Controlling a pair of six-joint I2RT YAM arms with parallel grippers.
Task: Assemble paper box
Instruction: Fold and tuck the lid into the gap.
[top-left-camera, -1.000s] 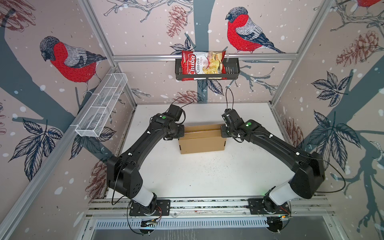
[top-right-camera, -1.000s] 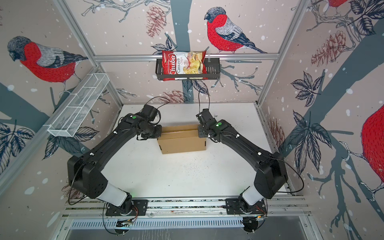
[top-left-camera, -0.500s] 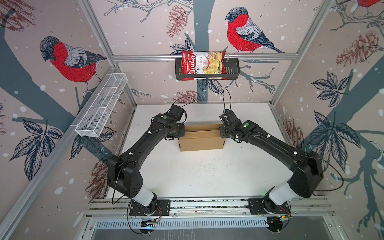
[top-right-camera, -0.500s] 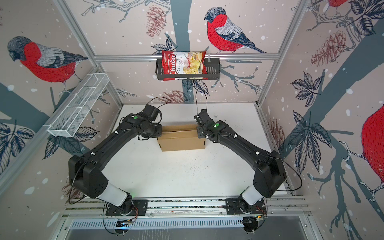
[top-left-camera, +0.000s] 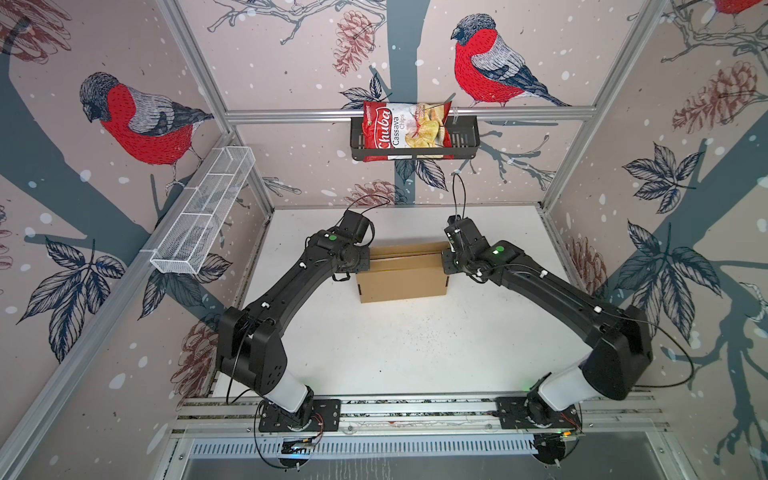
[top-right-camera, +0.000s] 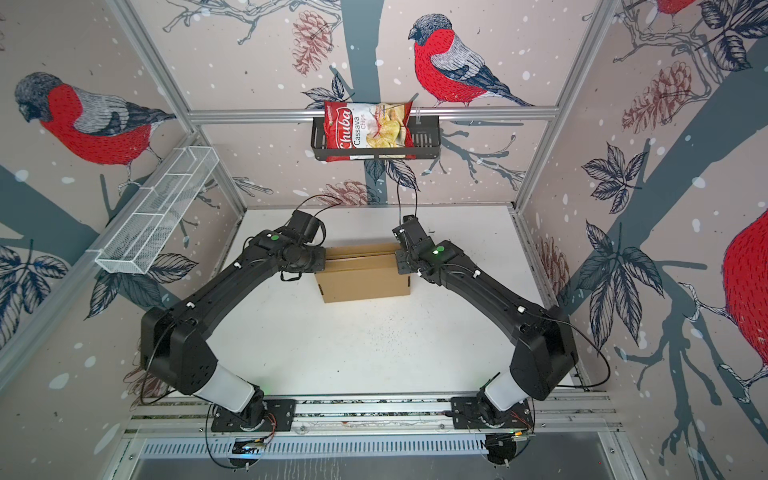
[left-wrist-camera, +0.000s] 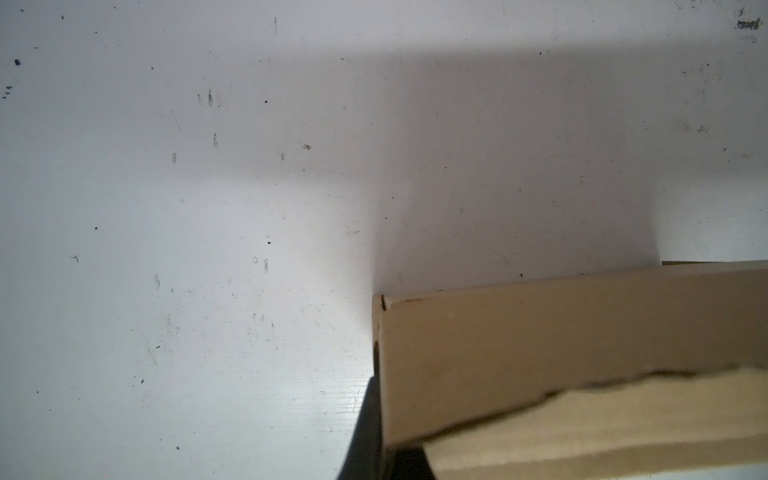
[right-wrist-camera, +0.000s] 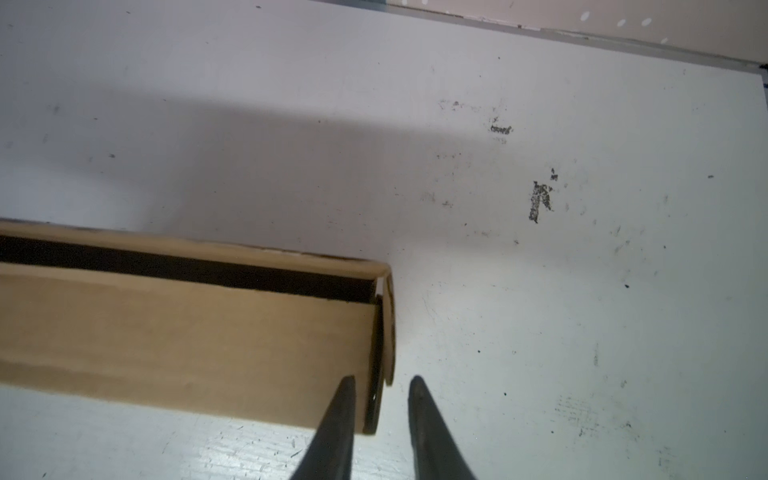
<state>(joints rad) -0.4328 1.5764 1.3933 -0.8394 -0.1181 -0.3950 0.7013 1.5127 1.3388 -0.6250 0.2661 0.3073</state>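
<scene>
Light, stiff cardboard mailer box: left claw pinches one end wall; right claw straddles the other, released. Best gripped by its walls.

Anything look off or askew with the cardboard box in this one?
Yes. The paper box isn't fully closed. In the right wrist view a dark gap runs along its top panel, and the end flap bows outward beside the right gripper.

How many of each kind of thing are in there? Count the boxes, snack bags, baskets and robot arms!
Paper box: 1
Chips bag: 1
Baskets: 2 (white wire basket, black basket)
Robot arms: 2 (left arm, right arm)
Total: 6
</scene>
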